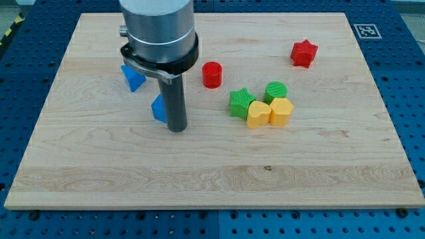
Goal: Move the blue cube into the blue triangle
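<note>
The blue triangle lies on the wooden board at the upper left, partly behind the arm's grey body. The blue cube sits a little below and right of it, mostly hidden by the rod. My tip rests on the board touching the cube's right side, at the view's centre left. The cube and the triangle are apart, with a small gap between them.
A red cylinder stands right of the rod. A green star, a green cylinder, a yellow heart and a yellow block cluster at centre right. A red star lies at upper right.
</note>
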Available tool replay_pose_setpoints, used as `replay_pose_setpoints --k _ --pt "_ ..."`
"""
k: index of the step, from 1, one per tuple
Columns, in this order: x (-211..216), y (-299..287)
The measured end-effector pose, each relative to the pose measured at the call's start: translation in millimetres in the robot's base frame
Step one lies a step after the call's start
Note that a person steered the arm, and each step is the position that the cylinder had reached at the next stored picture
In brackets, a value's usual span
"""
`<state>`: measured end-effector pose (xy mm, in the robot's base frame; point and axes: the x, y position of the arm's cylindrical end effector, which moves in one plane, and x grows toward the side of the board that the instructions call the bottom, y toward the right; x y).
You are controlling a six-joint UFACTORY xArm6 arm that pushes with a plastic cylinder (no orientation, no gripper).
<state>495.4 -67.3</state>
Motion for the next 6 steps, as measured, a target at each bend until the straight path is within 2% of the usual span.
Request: replay_pose_setpoints --k 3,5,6 --pt "-62.8 -37.1" --pt "-103.3 -20.6" --pt "-164.1 3.9"
